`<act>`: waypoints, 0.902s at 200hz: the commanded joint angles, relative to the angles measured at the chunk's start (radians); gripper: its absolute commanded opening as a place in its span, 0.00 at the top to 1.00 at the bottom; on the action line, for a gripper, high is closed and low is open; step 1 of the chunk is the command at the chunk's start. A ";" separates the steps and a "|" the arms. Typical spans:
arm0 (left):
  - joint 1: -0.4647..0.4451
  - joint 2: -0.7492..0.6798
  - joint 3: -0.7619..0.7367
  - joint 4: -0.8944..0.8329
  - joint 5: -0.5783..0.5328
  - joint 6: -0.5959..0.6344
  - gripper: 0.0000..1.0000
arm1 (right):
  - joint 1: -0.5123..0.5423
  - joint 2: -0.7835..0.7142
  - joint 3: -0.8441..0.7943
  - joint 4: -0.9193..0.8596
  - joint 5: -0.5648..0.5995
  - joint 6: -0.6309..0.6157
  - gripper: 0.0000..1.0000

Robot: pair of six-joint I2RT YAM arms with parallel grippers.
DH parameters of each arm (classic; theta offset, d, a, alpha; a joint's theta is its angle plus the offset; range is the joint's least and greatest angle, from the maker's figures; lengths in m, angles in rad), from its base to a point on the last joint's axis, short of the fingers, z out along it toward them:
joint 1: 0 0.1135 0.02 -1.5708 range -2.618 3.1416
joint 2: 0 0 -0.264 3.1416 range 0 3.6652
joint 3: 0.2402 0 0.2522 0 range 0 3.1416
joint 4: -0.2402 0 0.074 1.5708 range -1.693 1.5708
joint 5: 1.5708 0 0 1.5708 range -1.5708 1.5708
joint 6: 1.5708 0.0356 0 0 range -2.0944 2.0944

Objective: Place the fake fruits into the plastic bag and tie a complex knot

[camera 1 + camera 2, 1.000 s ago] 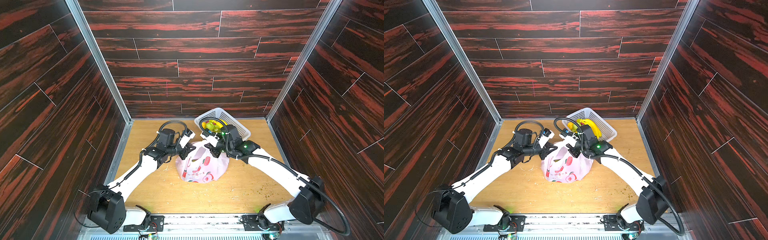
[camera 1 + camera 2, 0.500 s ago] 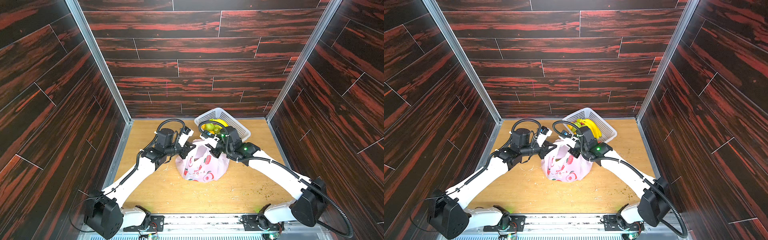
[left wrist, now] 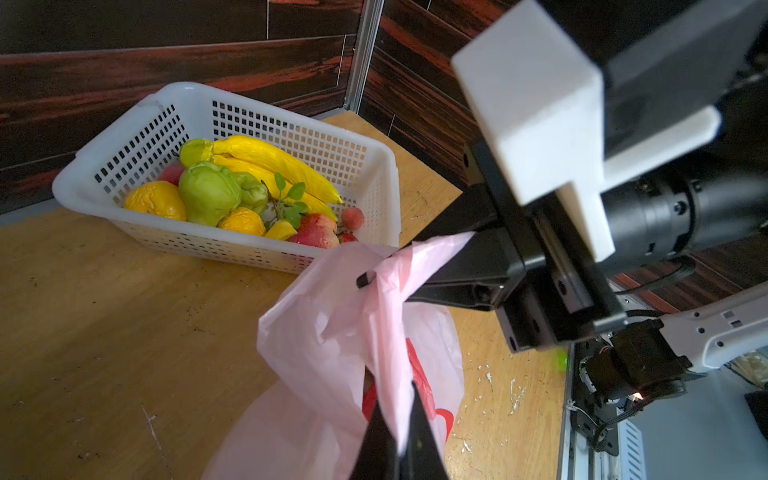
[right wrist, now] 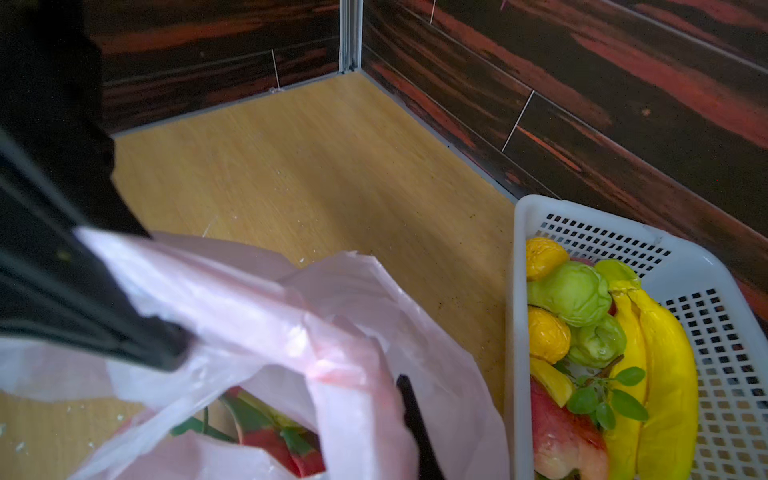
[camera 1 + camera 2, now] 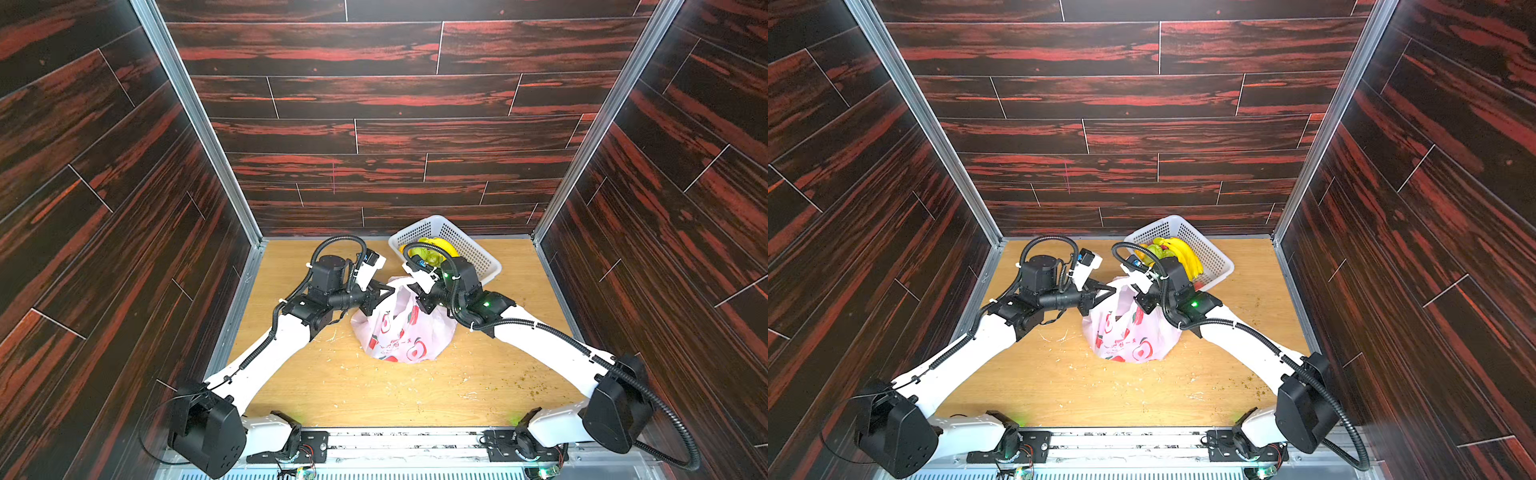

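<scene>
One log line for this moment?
left end effector shut on pale-pink plastic bag | right end effector shut on bag | white perforated basket holds fruits

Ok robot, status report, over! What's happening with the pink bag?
Copy: left gripper and right gripper both shut on plastic bag handles. Inside, dragon fruit; no finished knot seen. Close behind, white basket, fruits still inside.
</scene>
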 commanded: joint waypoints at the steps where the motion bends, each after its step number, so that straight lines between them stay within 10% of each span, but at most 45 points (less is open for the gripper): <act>1: 0.012 -0.016 -0.013 0.046 0.019 -0.011 1.00 | -0.025 -0.038 -0.014 0.062 0.023 0.084 1.00; 180: 0.007 0.009 -0.103 0.212 0.080 -0.114 1.00 | -0.006 0.098 -0.183 0.729 -0.325 0.478 1.00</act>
